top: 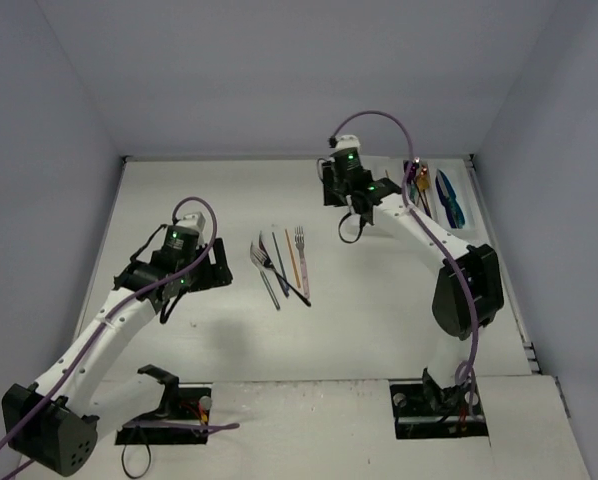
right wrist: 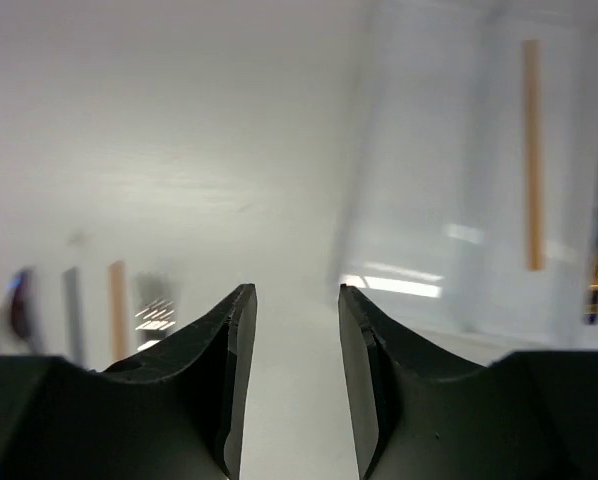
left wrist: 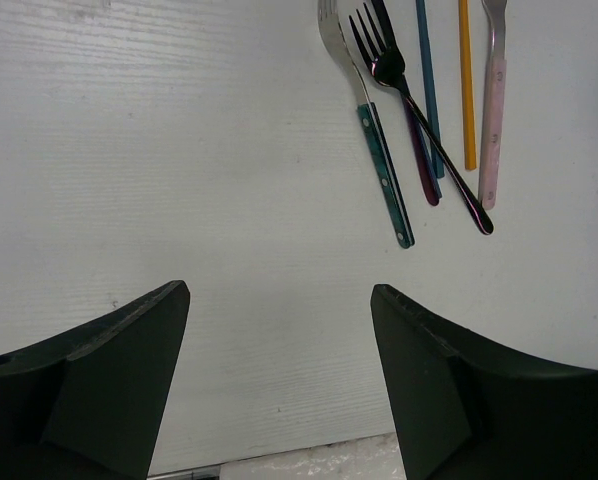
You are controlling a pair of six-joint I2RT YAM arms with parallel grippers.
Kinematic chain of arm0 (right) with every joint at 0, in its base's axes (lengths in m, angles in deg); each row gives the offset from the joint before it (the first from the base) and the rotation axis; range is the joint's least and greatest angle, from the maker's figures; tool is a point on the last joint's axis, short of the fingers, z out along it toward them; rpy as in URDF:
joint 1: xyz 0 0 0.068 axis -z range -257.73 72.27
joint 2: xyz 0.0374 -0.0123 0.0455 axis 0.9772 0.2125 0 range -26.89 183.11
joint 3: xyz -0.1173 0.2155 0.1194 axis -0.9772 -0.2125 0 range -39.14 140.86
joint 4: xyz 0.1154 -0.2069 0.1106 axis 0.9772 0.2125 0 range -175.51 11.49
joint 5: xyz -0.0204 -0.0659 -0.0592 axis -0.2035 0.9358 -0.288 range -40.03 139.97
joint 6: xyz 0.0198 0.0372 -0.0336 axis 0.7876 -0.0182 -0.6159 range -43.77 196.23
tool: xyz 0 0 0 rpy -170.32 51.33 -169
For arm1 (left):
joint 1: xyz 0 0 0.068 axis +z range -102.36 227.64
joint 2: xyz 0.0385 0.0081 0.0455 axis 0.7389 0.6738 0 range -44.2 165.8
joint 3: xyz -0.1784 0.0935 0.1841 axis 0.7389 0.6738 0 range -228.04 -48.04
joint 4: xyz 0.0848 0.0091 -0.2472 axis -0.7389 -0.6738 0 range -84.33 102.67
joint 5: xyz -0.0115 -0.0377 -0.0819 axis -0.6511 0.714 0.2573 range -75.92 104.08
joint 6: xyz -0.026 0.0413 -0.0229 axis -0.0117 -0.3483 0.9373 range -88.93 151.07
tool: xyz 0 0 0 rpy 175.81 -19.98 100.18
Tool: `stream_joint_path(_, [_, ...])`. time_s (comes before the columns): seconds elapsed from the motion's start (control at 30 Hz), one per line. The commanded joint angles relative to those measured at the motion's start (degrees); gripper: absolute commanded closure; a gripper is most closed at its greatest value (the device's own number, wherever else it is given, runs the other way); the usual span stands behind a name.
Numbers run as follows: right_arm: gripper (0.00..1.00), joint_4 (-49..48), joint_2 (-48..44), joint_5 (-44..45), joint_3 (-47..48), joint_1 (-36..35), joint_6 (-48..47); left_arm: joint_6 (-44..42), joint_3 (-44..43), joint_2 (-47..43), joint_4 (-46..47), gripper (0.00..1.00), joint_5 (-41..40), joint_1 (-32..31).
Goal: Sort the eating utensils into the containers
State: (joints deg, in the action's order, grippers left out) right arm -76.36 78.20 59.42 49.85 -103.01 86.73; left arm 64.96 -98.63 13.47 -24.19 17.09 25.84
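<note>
Eating utensils (top: 279, 268): loose cluster mid-desk (top: 209, 200), more lying in white tray (top: 466, 190) at far right.
Close up from left wrist: teal-handled fork (left wrist: 384, 175), dark purple fork (left wrist: 419, 110) slanted across blue stick (left wrist: 426, 80), orange stick (left wrist: 466, 80), pink-handled fork (left wrist: 491, 120). All slim, flat on desk, fanned, some overlapping. Probably light, rigid, slick metal, so prone to skidding or twisting in a loose pinch. Best taken across mid-handle, clear of overlaps, outer piece first. Left gripper (left wrist: 279, 300) jaws spread wide above bare desk near cluster, holding nothing. Right gripper (right wrist: 295, 295) jaws parted by a narrow gap, nothing between, beside tray, well apart from cluster.
</note>
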Motion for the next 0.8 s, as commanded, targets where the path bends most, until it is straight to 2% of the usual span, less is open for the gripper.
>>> stream_joint_path(0.0, [0.65,0.2,-0.9,-0.1,-6.0,-10.8,10.9,-2.6,-3.9,-0.5,-0.3,0.28,-1.5,-0.3])
stream_joint_path(0.2, [0.68,0.2,5.5,0.2,-7.0,-17.9,15.1,-2.8,-4.1,-0.6,-0.4,0.28,-0.7,-0.3])
stream_joint_path(0.77, [0.73,0.3,16.2,0.0,-2.6,-19.3,14.4,-3.3,-3.7,-2.4,-2.5,0.28,-0.9,-0.3])
